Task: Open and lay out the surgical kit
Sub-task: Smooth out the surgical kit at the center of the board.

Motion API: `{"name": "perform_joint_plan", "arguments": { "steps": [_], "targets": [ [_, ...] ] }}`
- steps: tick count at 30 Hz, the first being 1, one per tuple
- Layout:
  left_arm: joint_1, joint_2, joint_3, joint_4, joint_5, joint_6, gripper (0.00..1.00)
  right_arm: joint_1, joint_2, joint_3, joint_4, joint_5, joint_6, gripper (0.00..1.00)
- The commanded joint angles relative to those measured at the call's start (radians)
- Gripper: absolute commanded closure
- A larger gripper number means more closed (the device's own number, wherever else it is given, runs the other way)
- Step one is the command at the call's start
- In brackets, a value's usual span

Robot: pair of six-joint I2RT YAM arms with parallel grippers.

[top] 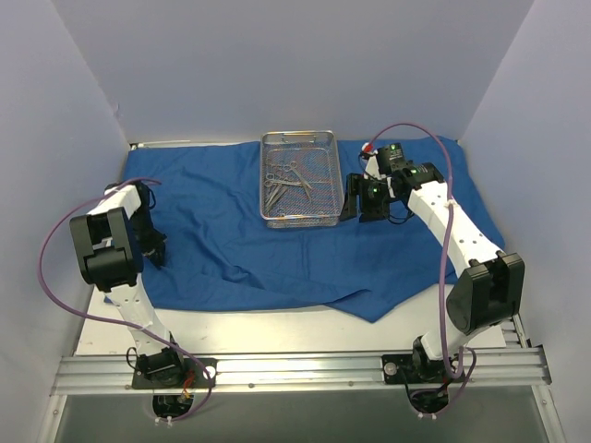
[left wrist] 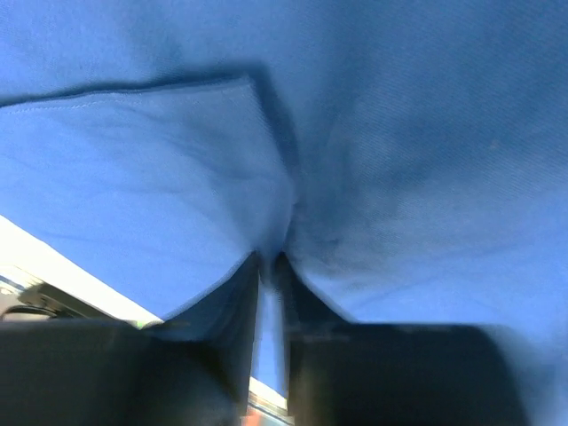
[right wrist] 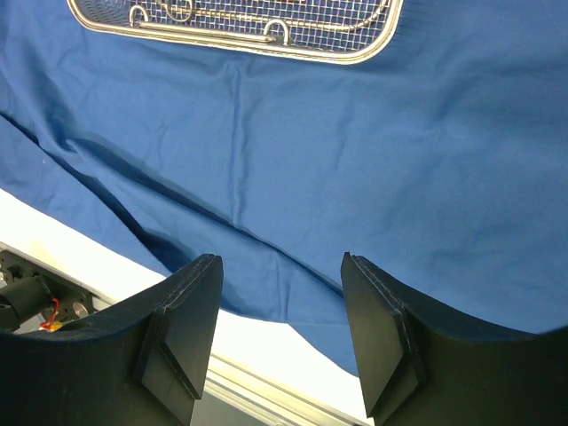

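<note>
**A:** Where's the kit?

**B:** The tray [top: 319,203] sits at the back middle of the table [top: 277,325], on top of the cloth [top: 231,231]. The instruments [top: 286,180] lie in a loose heap inside it. The cloth is opened out under it and reaches toward both sides.

**A:** Why is the left gripper [left wrist: 271,262] on the cloth?

**B:** Its fingers are pressed almost together, with a ridge of cloth pinched between them. That's at the cloth's left side, well apart from the tray. Creases run from there toward the near hem, so I'd judge it means to tug that side flatter.

**A:** And the right gripper [right wrist: 280,259]?

**B:** It hangs just beside the tray's right side with its jaws spread and nothing between them. It's well placed to go for the tray or the instruments next.

**A:** What about edges and room?

**B:** The cloth's near hem stops short of the table's front and leaves a bare white strip. One corner dips closer to the front on the right. There's broad bare cloth left of the tray, good for laying instruments out. The right side is narrower and has the arm over it. The walls [top: 277,65] close in on three sides. The cloth's left edge lies near the left one, so an outward pull has little room.
</note>
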Motion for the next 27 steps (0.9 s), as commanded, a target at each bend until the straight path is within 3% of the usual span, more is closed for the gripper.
{"name": "perform_joint_plan", "arguments": {
  "steps": [1,3,9,17,27],
  "targets": [
    [0.011,-0.025,-0.02,0.005,-0.008,0.016,0.9,0.0,-0.034,-0.007,-0.005,-0.015,-0.006,0.44],
    [0.014,-0.057,-0.025,-0.01,-0.026,0.016,0.97,0.0,-0.036,-0.001,-0.007,-0.017,-0.003,0.44],
    [0.052,-0.226,-0.046,-0.093,-0.081,0.039,0.98,0.029,-0.042,0.01,-0.016,-0.035,0.003,0.44],
    [0.198,-0.502,-0.091,-0.151,-0.108,0.107,0.98,0.225,-0.04,0.02,-0.01,-0.023,-0.012,0.44],
    [0.323,-0.726,-0.227,-0.203,-0.089,0.101,0.98,0.342,-0.054,0.014,-0.016,-0.011,-0.01,0.44]
  ]
}}
